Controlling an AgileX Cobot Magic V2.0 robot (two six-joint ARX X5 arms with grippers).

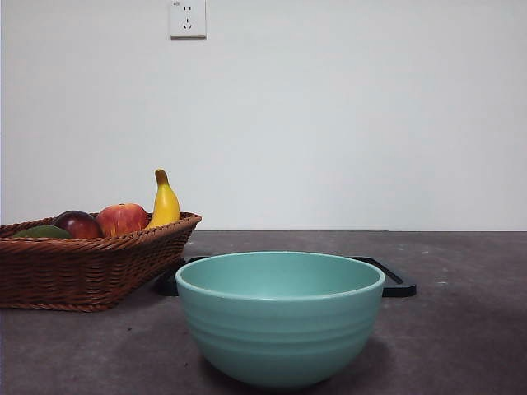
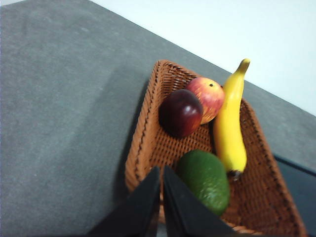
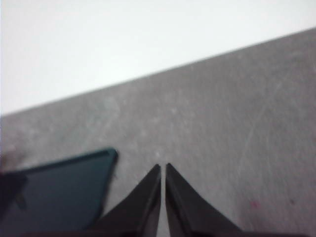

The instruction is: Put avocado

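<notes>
The olive-green avocado [image 2: 205, 179] lies in the brown wicker basket [image 2: 140, 143], beside the banana's lower end; in the front view only its top [image 1: 43, 232] peeks over the basket rim [image 1: 90, 245] at far left. My left gripper [image 2: 162, 169] hovers above the basket's near edge, jaws shut and empty, close to the avocado. My right gripper [image 3: 163, 166] is shut over bare grey table, holding nothing. Neither arm shows in the front view.
The basket also holds a dark purple-red fruit [image 2: 180, 112], a red-yellow apple [image 2: 210, 96] and a banana [image 2: 231, 121]. A teal bowl [image 1: 280, 317] stands front centre, with a black tray [image 1: 395, 280] behind it; the tray's corner [image 3: 59, 192] appears by the right gripper.
</notes>
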